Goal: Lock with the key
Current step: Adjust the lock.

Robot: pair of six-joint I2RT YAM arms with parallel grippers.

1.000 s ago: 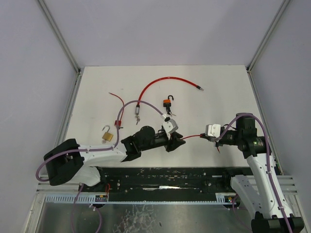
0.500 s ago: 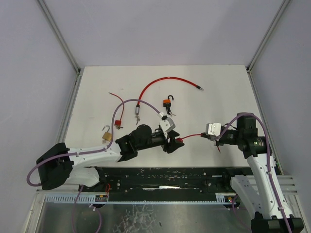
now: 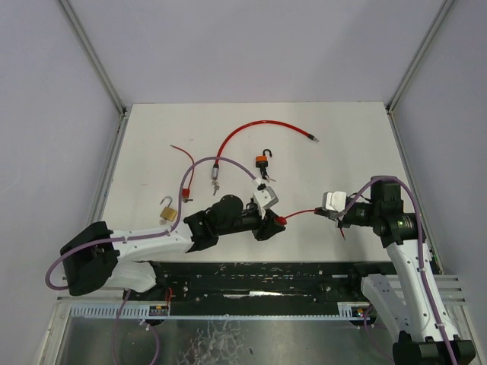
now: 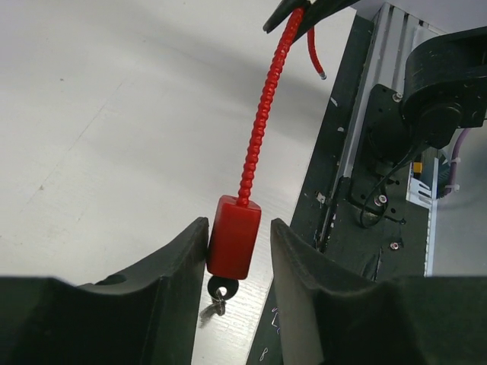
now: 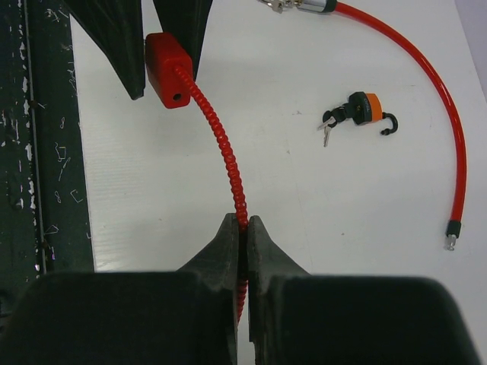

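The red ribbed cable lock [image 5: 221, 137] is held over the white surface [image 5: 319, 228]. Its cable is clenched in the right pincer [image 5: 242, 226]. Its red block body [image 4: 234, 245], with a small dark key [image 4: 219, 291] inserted beneath, is flanked by the released left pincer [image 4: 237, 226]: one finger touches it and a narrow gap is seen at the other.

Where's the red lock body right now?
Top view: red lock body at the table's front centre, between the left gripper's fingers, key in it; its ribbed cable runs right to the right gripper, shut on it.
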